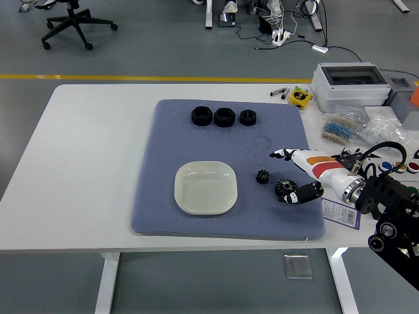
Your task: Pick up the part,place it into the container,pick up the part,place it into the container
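On a white table [85, 170] seen from above lies a blue-grey textured mat [196, 150], which covers most of the middle of the tabletop. Toward the mat's near left sits a pale, rounded-square plate [183, 193], the container, with nothing in it. To the right of the plate, well apart from it, two small black gears lie on the mat: the smaller gear [263, 176] nearer the plate, and the second gear [284, 186] just beside it to the right. Along the mat's far side, three black hex nuts [224, 117] stand in a row, close together.

The robot's right hand [308, 173], white with orange and red markings and dark fingertips, reaches in from the right on a black arm [393, 222] and hovers at the mat's right edge. Its fingers are spread and hold nothing: one finger [281, 154] points left above the gears, while the thumb [300, 194] lies low, just beside the second gear. Whether the thumb touches that gear cannot be told. The left arm does not show.

At the table's far right corner are a grey plastic box with a clear lid [347, 82], a small yellow object [300, 97], some clear bags of small parts [344, 127], and a printed card [340, 212] near the mat's corner. Beyond the table are a grey floor with a yellow line [131, 78] and the base of an office chair [77, 26].
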